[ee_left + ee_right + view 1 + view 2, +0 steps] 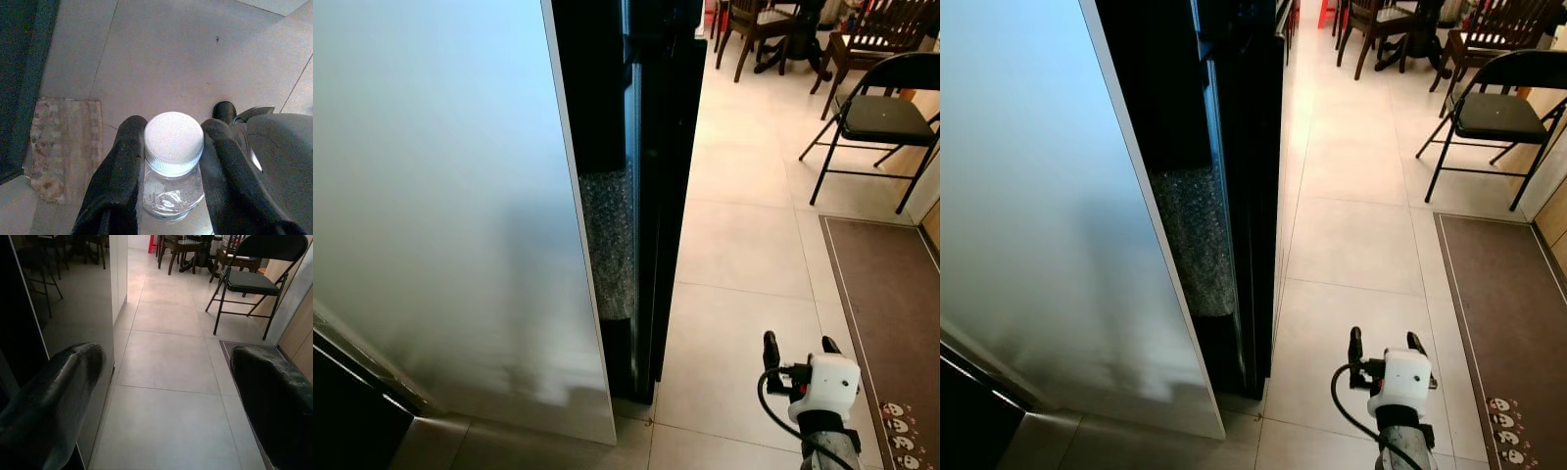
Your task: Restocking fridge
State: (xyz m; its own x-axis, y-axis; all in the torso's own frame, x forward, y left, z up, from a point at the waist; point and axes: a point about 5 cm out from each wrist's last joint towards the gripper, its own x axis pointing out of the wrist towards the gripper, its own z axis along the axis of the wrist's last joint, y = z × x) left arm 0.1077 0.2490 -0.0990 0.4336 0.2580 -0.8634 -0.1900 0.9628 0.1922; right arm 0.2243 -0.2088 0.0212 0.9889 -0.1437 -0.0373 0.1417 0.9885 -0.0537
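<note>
head pair downward at floor (734, 245), wrist views close

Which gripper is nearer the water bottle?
Left. The left gripper is shut on the bottle, fingers either side of its neck. The right gripper hangs open over the floor tiles.

Shiny and dull things

Smooth pale fridge door (450, 215), shiny floor tiles (744, 245), clear plastic bottle (172, 188) with ridged white cap (174, 142).
</note>
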